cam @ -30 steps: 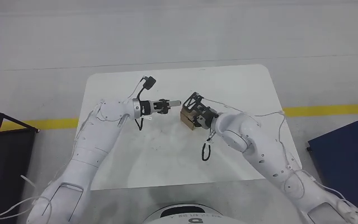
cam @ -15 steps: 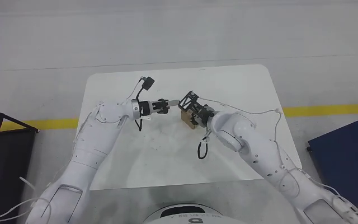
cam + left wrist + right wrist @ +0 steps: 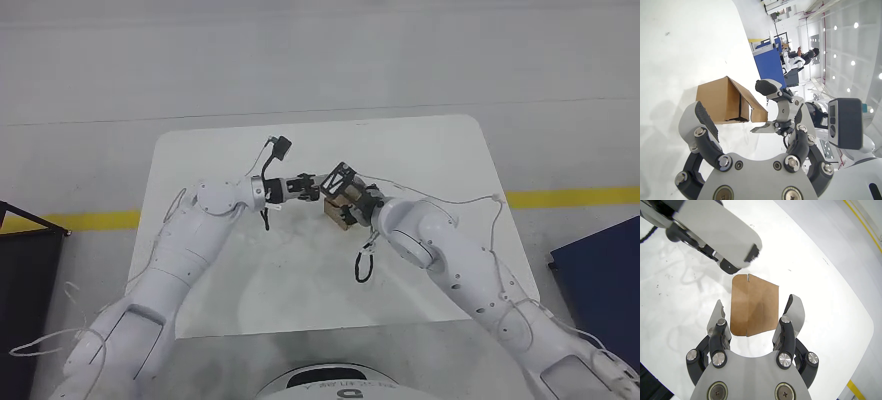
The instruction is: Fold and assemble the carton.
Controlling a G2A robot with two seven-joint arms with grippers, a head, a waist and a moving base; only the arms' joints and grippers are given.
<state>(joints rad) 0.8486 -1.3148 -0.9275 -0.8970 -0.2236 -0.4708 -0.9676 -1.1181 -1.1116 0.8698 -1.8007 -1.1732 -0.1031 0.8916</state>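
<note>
Our right tool [image 3: 756, 303] hangs wide open and empty, its fingers [image 3: 796, 308] straddling the carton [image 3: 753, 306], which sits on the worktop [image 3: 819, 285] just beneath them; no grip is closed on it. Just past the carton's far edge our left tool [image 3: 750, 115] faces it, likewise spread wide and holding nothing, with one loose flap [image 3: 759, 114] jutting toward its opening. We judge the carton light, thin board: stiff across panels, springy at creases, easily crushed and prone to sliding on the smooth worktop. We would pinch the flap near its free edge while the other tool steadies a side wall.
</note>
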